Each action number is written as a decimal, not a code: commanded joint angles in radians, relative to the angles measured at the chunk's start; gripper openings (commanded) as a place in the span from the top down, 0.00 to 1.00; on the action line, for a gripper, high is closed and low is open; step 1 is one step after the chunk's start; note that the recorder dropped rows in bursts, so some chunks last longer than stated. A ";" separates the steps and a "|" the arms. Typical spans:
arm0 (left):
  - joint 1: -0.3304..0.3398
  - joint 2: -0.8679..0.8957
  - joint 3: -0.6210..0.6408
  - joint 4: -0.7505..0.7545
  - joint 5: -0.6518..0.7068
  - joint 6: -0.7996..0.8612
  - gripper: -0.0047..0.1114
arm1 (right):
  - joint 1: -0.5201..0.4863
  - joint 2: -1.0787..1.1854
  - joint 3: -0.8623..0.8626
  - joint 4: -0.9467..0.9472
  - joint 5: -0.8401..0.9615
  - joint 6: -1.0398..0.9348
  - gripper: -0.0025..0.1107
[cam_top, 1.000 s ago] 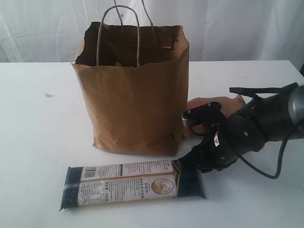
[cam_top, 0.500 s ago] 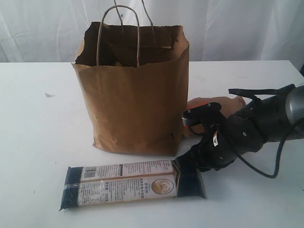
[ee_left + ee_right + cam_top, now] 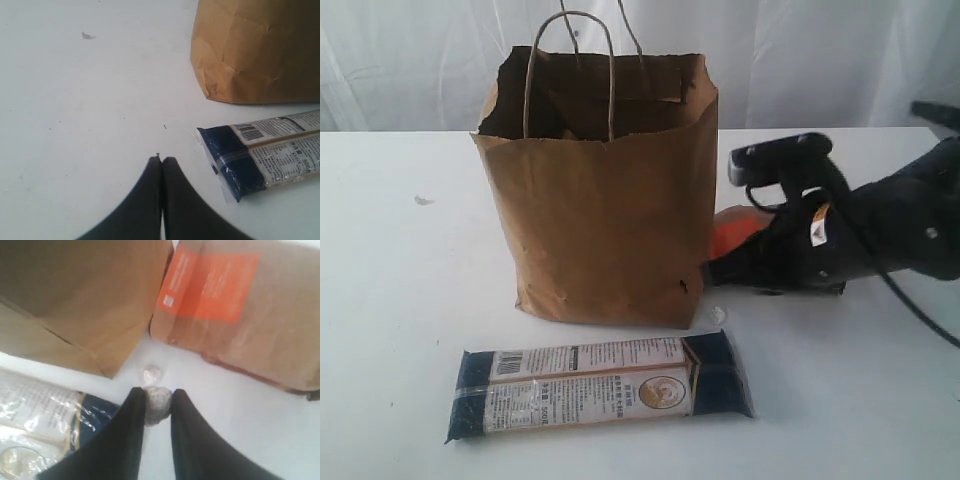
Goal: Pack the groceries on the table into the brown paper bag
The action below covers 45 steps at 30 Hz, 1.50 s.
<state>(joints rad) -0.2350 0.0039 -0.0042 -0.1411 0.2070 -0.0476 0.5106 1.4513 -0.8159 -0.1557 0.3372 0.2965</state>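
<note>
The brown paper bag [image 3: 605,210] stands upright and open on the white table [image 3: 400,300]. In front of it lies the long dark-blue noodle pack [image 3: 600,388]. A brown orange-labelled pouch [image 3: 730,232] lies to the right of the bag, partly hidden by my right arm. My right gripper [image 3: 158,399] is shut on a tiny wrapped candy [image 3: 158,402], held a little above the table. A second candy [image 3: 151,373] lies on the table by the bag's corner. My left gripper [image 3: 161,160] is shut and empty, low over bare table near the noodle pack's [image 3: 265,150] end.
A small dark speck [image 3: 424,200] marks the table to the left of the bag. White curtains hang behind the table's far edge. The right arm's black cable [image 3: 920,310] trails over the table at the right.
My right gripper has risen from the noodle pack's right end. Its jaws have closed on the candy. The left gripper has not moved.
</note>
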 commanded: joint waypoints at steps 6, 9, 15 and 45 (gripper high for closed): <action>0.002 -0.004 0.004 -0.007 0.001 0.002 0.96 | 0.011 -0.286 -0.092 0.052 -0.047 -0.007 0.98; 0.002 -0.004 0.004 -0.007 0.001 0.002 0.96 | 0.040 -0.277 -0.156 0.055 -0.047 -0.031 0.98; 0.002 -0.004 0.004 -0.007 0.001 0.002 0.96 | 0.067 -0.201 -0.292 0.055 -0.033 -0.065 0.98; 0.002 -0.004 0.004 -0.007 0.001 0.002 0.96 | 0.075 0.006 -0.519 0.146 0.130 -0.251 0.57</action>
<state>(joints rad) -0.2350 0.0039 -0.0042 -0.1411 0.2070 -0.0476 0.5819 1.4865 -1.3271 0.0142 0.4473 0.0586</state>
